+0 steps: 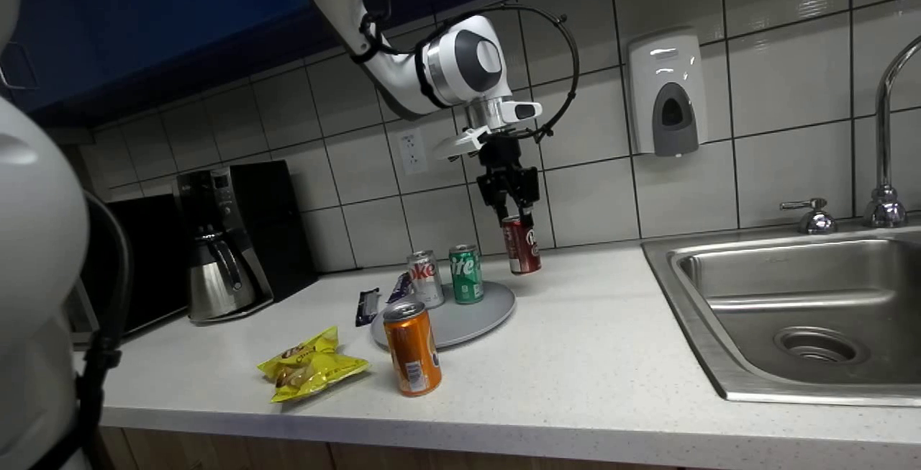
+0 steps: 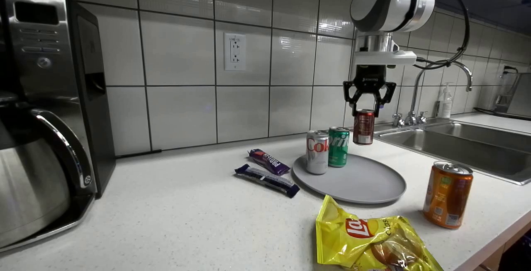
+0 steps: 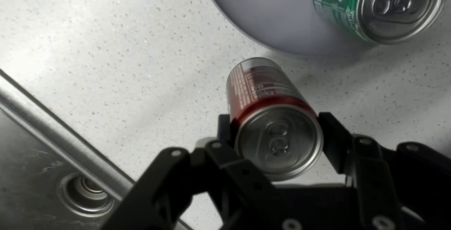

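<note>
Tool grips red can; green can on gray plate.

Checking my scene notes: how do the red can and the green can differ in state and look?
The red can is held above the counter by the gripper; the green can stands on the gray plate. The red can is dark red, while the green can is a brighter green. Both have silver tops.
</note>
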You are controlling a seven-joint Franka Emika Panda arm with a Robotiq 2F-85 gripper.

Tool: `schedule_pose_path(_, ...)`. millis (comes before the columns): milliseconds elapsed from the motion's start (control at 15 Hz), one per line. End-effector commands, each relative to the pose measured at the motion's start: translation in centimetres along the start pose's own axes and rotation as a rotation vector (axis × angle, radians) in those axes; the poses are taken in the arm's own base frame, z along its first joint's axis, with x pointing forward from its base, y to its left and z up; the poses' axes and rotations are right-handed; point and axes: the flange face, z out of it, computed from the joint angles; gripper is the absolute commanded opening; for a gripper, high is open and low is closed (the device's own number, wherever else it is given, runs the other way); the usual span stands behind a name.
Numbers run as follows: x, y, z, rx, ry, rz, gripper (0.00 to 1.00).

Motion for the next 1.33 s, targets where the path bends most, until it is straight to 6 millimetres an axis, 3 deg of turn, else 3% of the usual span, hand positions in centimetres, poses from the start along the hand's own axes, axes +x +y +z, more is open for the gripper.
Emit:
schedule_pose_path(0,-2.4,0.7,-1.5,-0.001,0.026,-0.016,0.38)
schedule_pose_path(933,-8.0,-0.1,-1.9,-0.007,0.011,-0.109,0.38)
schedule_pose_path(1267,-9.2,-0.1,-1.6,-0.014,0.001,-0.161,0.38)
